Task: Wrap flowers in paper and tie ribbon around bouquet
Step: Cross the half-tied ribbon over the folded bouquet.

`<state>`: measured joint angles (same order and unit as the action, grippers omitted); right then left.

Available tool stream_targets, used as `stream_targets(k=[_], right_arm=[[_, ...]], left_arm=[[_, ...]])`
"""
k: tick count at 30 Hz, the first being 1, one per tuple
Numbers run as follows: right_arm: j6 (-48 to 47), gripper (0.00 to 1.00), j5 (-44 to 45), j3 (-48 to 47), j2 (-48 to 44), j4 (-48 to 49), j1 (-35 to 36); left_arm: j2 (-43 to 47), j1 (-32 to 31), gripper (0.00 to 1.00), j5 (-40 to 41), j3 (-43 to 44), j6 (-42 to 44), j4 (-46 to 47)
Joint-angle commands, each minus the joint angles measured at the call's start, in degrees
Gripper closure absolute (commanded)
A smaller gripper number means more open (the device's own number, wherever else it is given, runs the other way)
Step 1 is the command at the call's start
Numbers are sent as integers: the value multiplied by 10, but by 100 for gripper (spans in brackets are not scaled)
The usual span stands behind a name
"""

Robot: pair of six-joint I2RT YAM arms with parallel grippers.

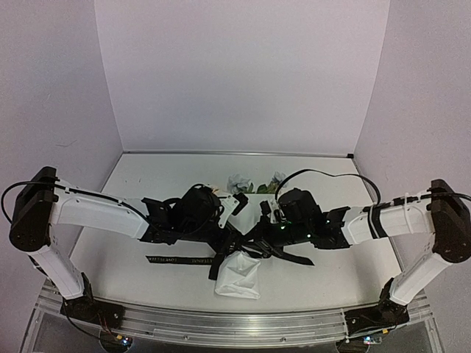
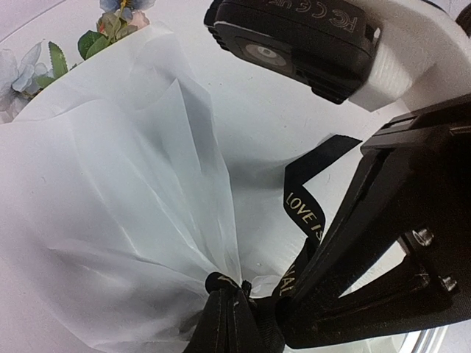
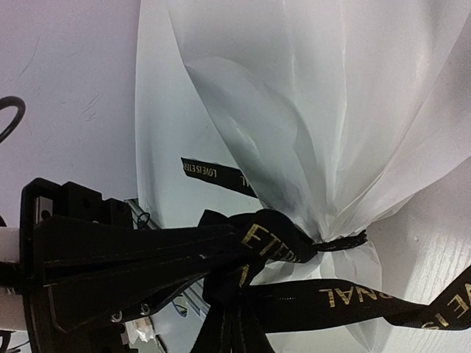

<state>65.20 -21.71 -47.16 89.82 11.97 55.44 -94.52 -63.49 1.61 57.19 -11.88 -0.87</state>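
Observation:
The bouquet lies across the table middle, a white paper (image 1: 237, 276) cone with the flowers (image 1: 239, 182) at its far end. In the left wrist view the paper (image 2: 110, 191) fills the left and the flowers (image 2: 110, 23) peek out at the top. The black ribbon (image 3: 276, 239) with gold lettering is cinched round the paper (image 3: 309, 110) neck. My left gripper (image 2: 232, 298) is shut on the ribbon (image 2: 304, 198) at that neck. My right gripper (image 3: 237, 309) is shut on the ribbon beside the knot. Both grippers meet over the neck (image 1: 241, 241); the stems are hidden.
Loose ribbon tails trail flat on the table, one to the left (image 1: 179, 259) and one to the right (image 1: 294, 257). The right arm's wrist camera housing (image 2: 294, 37) hangs close above the cone. Lilac walls enclose the back and sides; a metal rail (image 1: 221, 323) runs along the near edge.

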Motion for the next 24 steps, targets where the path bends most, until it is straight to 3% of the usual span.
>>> stream_targets(k=[1, 12, 24], right_arm=[[15, 100, 15, -19, 15, 19, 3], [51, 100, 20, -44, 90, 83, 0], [30, 100, 84, -10, 91, 115, -9]], left_arm=[[29, 4, 100, -6, -4, 1, 36], [33, 4, 100, -23, -8, 15, 28], [28, 4, 100, -87, -11, 17, 12]])
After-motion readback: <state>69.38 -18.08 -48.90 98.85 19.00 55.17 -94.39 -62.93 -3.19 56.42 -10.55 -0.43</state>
